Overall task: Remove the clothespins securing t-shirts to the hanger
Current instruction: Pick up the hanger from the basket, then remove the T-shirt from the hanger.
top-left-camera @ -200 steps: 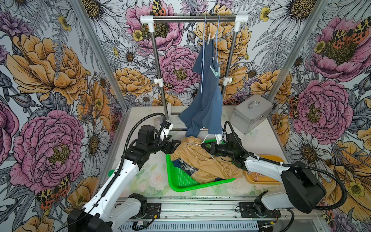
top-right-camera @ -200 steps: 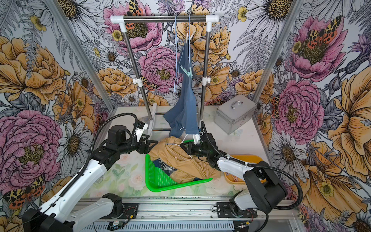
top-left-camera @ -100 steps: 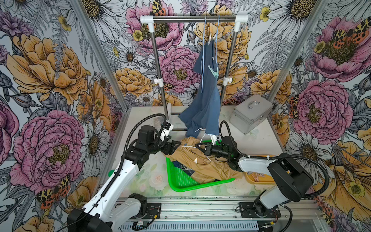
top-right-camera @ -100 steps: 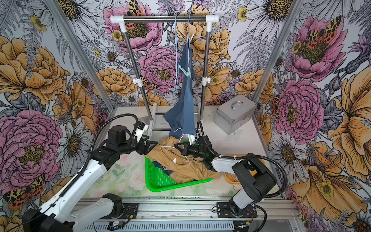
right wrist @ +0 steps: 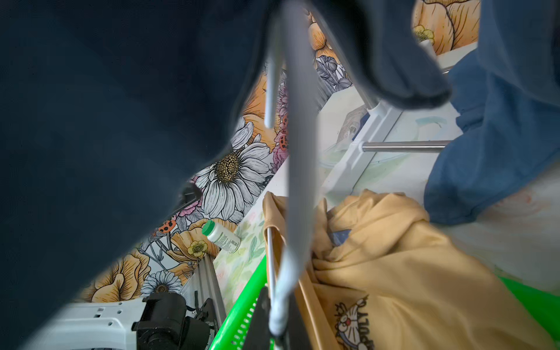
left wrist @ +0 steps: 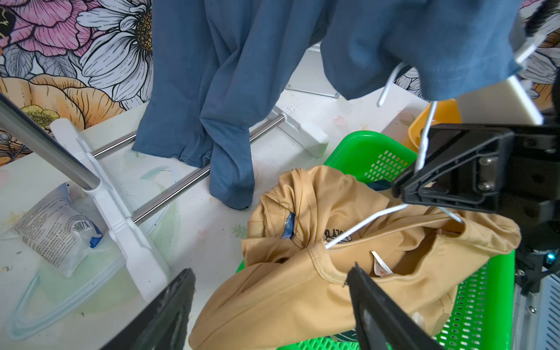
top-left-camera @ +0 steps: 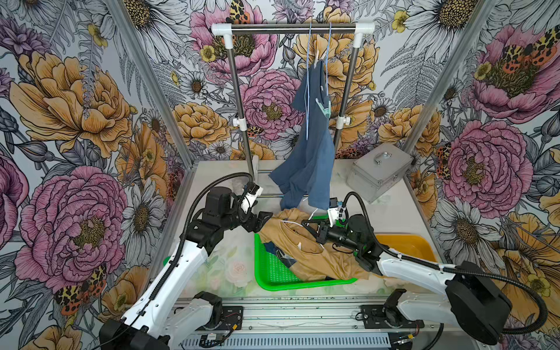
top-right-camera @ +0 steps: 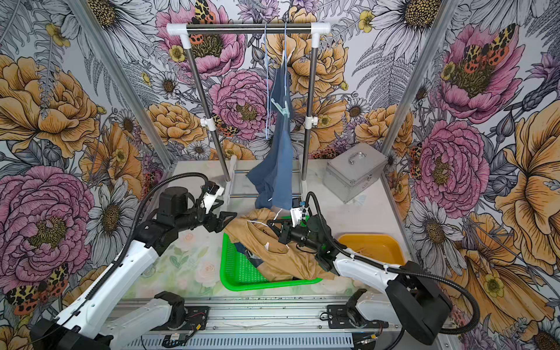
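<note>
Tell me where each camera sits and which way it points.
Top views: high in front, looking down and back at the rack, slate blue t-shirt, tan t-shirt and green basket; left gripper and right gripper show.
Left wrist: on the left arm, looking past its open fingers at the tan t-shirt; the right gripper shows, shut on the white hanger.
Right wrist: on the right arm, partly blocked by dark cloth, looking along the hanger; the left arm shows.
Shared: all show the tan t-shirt and basket.
</note>
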Robot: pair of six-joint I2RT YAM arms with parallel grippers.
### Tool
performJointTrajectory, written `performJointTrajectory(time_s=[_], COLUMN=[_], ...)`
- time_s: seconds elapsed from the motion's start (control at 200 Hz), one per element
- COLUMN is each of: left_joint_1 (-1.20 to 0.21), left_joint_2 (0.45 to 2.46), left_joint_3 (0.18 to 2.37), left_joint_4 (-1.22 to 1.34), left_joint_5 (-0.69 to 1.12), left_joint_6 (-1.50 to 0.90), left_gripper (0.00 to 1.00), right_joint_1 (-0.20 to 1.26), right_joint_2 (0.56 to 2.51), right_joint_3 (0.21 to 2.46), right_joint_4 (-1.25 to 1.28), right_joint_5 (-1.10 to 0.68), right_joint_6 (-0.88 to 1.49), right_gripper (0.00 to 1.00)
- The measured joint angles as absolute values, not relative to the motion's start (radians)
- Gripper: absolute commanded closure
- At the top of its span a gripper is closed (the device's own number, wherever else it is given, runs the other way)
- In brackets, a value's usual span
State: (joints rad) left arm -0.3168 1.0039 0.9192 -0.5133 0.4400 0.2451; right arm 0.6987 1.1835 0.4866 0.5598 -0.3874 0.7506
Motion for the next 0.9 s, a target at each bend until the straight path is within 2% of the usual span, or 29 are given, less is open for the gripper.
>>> performJointTrajectory(time_s=[0.175, 0.435, 0.745, 0.9], left_joint_1=[-0.287, -0.242, -0.237, -0.243], left_joint_2=[1.024, 1.029, 1.058, 1.063], left_joint_3=[0.972, 0.985, 0.992, 0.992], left_joint_4=[-0.527, -0.536, -0.543, -0.545], left_joint_5=[0.463, 0.514, 0.549, 0.552], left_joint_6=[0.299, 0.374, 0.416, 0.477], left_gripper=[0.17, 0.16, 0.15, 0.14], right_joint_1=[0.71, 0.721, 0.723, 0.721], right_joint_2=[1.051, 0.997, 0.845, 0.815], right_joint_3=[0.537, 0.725, 0.78, 0.779], right_joint_4=[0.346, 0.085, -0.054, -0.107], right_joint_5=[-0.343, -0.316, -0.126, -0.141], right_joint_6=[0.659, 0.532, 0.483, 0.456], right_gripper=[1.0, 1.0, 1.0, 1.0])
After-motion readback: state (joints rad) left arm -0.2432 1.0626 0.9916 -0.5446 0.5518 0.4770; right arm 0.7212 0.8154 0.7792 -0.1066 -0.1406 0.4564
